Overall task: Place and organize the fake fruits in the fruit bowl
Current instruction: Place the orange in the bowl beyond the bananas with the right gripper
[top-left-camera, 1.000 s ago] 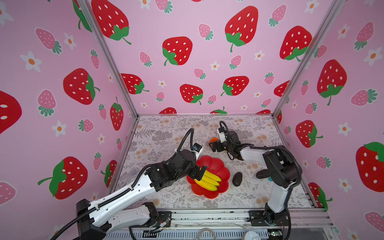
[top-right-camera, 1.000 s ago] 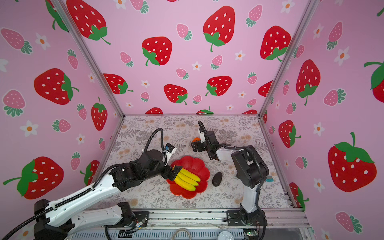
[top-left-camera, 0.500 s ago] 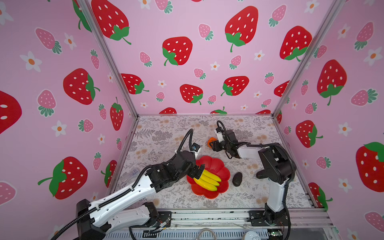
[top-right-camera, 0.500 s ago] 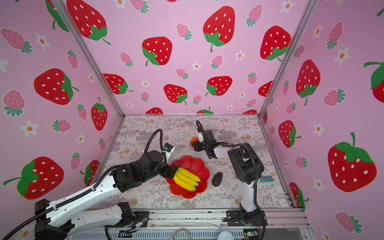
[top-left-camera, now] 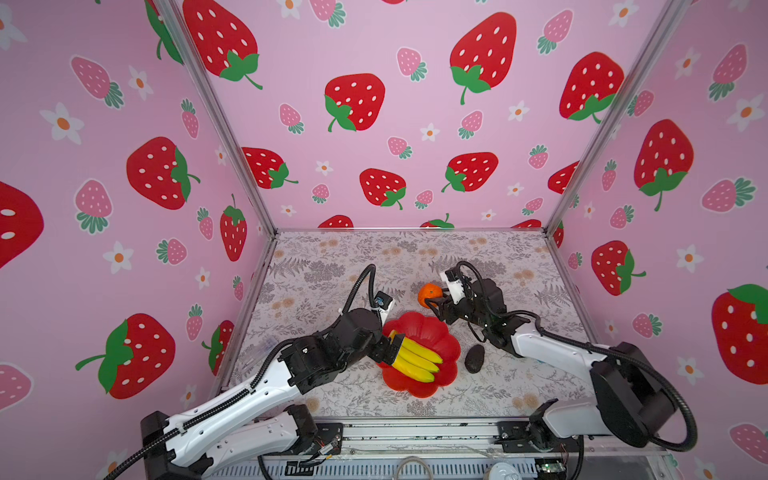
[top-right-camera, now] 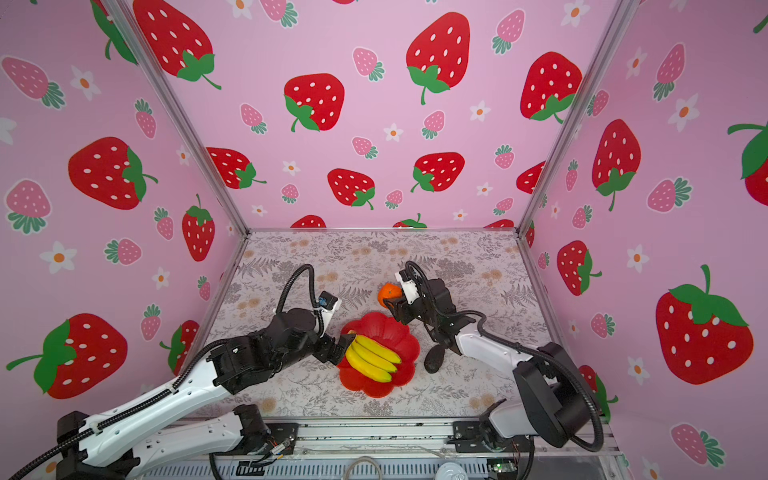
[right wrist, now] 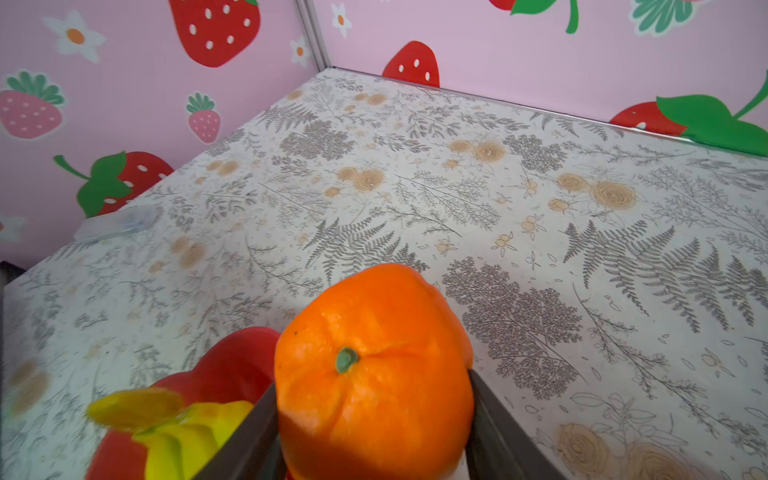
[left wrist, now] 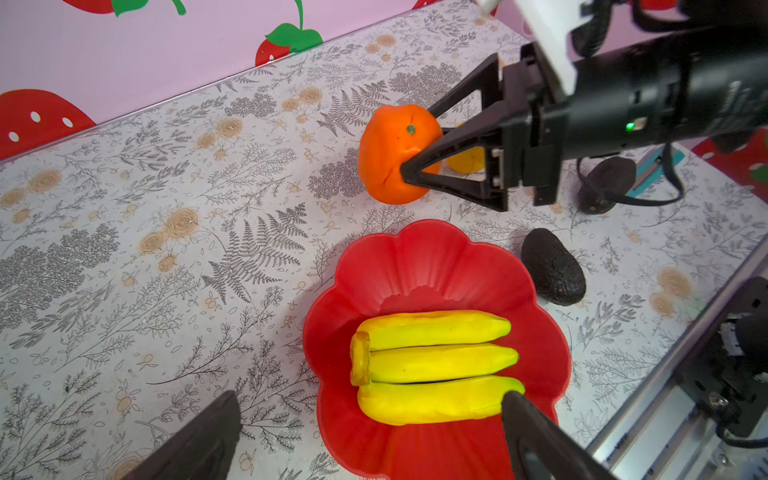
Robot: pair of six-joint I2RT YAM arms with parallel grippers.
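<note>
Peeking from behind the right pincer (left wrist: 419,141), the yellow citrus (left wrist: 467,160) is mostly hidden. Red flower bowl (top-left-camera: 419,328) holds the banana bunch (top-left-camera: 415,359). Right pincer clamps the orange (top-left-camera: 428,294) beside it; left pincer (left wrist: 365,411) gapes, empty.

Counter (top-left-camera: 328,259): pale sheet w/ grey fern & tan rose print. Pink walls (top-left-camera: 399,33) on 3 sides of counter, w/ printed red strawberries (top-left-camera: 354,102) & white flowers (top-left-camera: 62,122). Silver posts (top-left-camera: 216,112) at counter's back corners. Metal rail (top-left-camera: 415,432) along front edge. Small clear plastic piece (right wrist: 114,222) at counter's edge, against a wall. Teal strip (left wrist: 656,170) on counter, partly hidden.
</note>
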